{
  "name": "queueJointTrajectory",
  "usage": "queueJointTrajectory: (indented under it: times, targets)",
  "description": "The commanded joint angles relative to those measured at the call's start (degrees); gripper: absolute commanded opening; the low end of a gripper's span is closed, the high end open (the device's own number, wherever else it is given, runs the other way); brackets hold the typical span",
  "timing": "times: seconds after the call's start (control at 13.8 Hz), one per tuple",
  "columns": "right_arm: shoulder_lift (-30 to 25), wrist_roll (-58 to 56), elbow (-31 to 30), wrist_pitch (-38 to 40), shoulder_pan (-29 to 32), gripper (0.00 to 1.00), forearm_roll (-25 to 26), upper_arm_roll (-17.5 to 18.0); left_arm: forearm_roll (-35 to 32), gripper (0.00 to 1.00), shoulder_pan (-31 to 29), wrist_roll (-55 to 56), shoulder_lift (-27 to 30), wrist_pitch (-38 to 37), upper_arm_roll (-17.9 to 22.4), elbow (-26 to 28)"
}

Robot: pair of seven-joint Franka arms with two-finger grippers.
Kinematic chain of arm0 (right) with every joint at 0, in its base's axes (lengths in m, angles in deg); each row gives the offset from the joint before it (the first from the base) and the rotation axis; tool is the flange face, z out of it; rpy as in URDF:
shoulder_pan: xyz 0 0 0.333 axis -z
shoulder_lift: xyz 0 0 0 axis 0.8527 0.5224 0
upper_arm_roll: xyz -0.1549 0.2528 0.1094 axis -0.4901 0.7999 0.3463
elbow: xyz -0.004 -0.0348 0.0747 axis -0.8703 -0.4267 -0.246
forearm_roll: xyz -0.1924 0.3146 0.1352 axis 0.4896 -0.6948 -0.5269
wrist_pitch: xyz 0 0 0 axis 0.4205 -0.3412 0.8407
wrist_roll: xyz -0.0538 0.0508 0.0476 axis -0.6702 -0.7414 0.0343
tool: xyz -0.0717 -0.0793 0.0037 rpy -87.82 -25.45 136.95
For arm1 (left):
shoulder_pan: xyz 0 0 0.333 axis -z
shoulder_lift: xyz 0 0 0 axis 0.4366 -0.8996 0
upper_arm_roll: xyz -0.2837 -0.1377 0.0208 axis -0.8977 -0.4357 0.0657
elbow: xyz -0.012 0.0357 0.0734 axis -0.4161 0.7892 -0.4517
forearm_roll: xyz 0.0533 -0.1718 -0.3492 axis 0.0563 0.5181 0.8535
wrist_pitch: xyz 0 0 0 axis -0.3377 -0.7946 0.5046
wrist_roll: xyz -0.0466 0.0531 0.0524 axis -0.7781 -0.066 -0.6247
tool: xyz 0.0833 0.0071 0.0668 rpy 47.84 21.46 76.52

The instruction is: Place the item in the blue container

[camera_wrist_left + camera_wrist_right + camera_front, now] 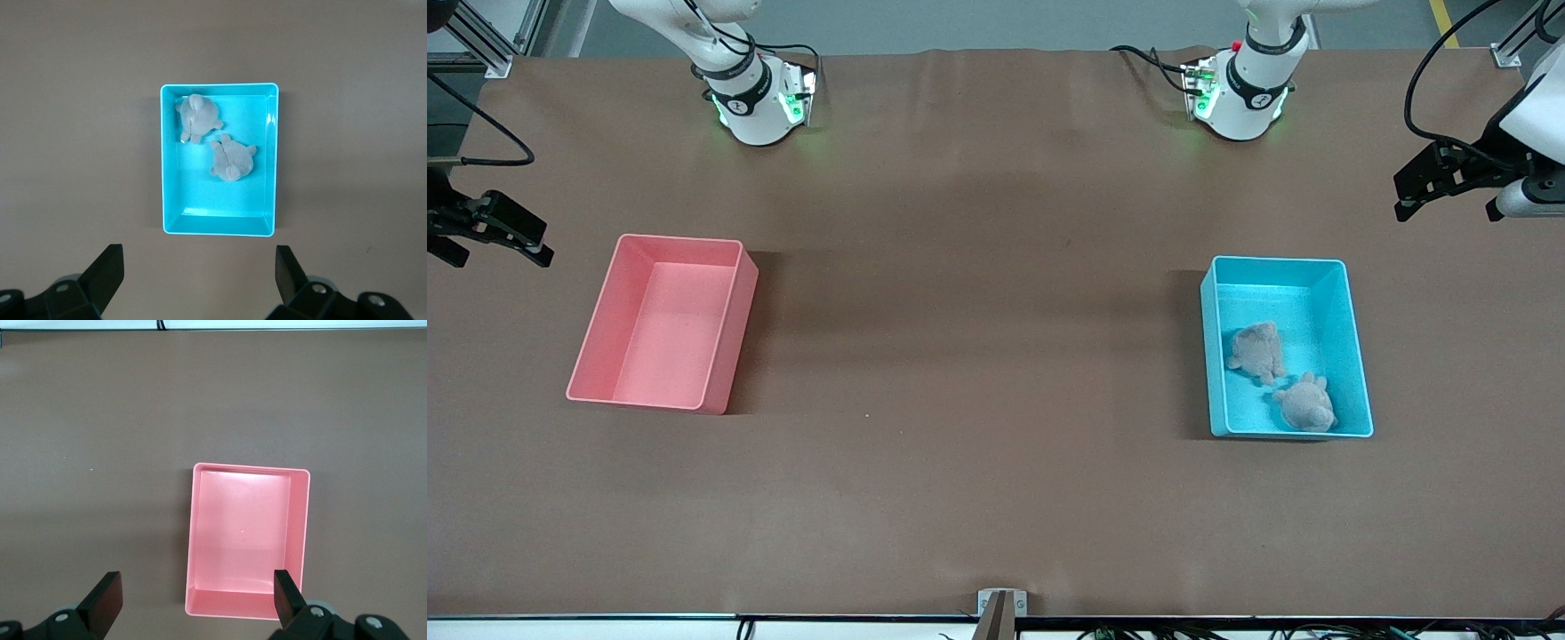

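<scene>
Legible markings: none.
No text, label, brand, number or sign can be read on any surface shown in the three views.

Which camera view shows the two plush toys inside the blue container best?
The left wrist view: it looks straight down into the blue container, showing both plush toys unobstructed. The front view shows them smaller, at an angle. The right wrist view shows only the pink bin, no toys.
</scene>
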Motion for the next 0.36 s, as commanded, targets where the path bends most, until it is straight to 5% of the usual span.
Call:
queueJointTrajectory:
  times: [0.0,0.29]
  targets:
    - [0.64,0.04,2.35,0.44,0.83,1.0,-0.27,0.64,0.31,1.0,0.07,-0.71,-0.58,-0.55,-0.06,-1.12]
    - [0.73,0.04,2.27,0.44,0.65,1.0,-0.36,0.64,1.01,1.0,0.16,-0.36,-1.11,-2.47,-0.15,-1.03]
